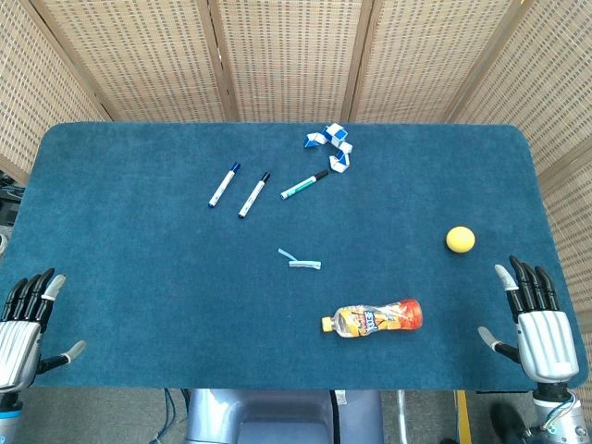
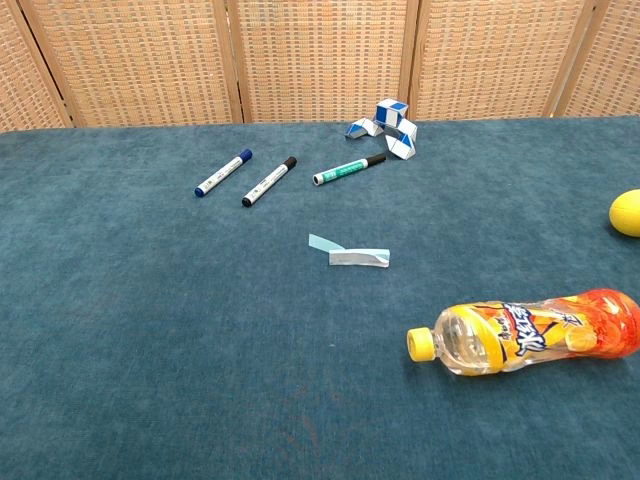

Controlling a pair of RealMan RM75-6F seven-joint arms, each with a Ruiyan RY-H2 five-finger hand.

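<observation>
Orange drink bottle, the thing lying second nearest the right hand point(image 1: 538, 326), rested on its side on the blue table cloth point(image 1: 139, 250), yellow cap toward the left hand point(image 1: 23, 324) and apart from both. It looked clear plastic with an orange label, empty. Neither hand held or touched anything; each sat at its own near corner with fingers spread and straight. By my reading no grasp had begun, and any pick-up would call for a reach inward and a wrap around a round body that could roll. A yellow ball point(image 1: 460, 240) lay just beyond the right hand. Farther off lay a folded paper strip point(image 1: 301, 261), three markers point(image 1: 252, 194) and a blue-and-white twist puzzle point(image 1: 330, 144)
</observation>
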